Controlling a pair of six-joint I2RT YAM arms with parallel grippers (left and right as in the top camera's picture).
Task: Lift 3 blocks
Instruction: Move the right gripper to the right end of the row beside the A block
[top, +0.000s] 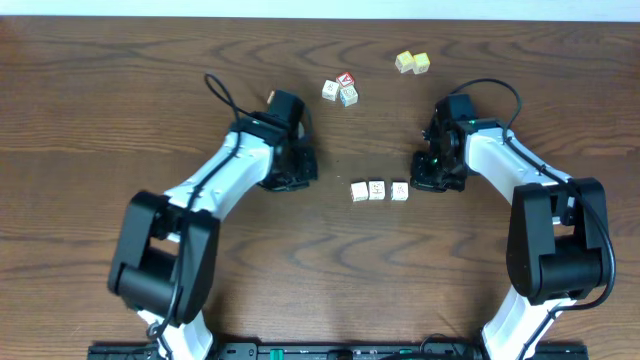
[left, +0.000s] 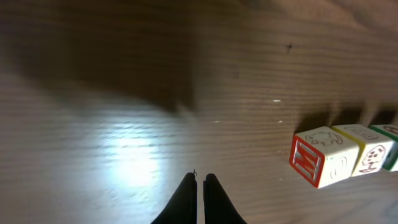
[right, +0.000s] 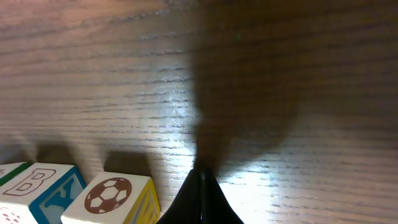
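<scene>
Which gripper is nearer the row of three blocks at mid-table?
Right. The right gripper, shut, sits close beside one end of the row of three blocks; the left gripper, also shut, stands off the other end across a wider gap.

3 blocks (top: 376, 190) whitish, faint printed marks; table (top: 100, 100) dark brown woodgrain

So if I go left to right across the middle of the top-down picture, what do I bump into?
You meet the left gripper, shut → left block → middle block → right block → right gripper, shut.
</scene>
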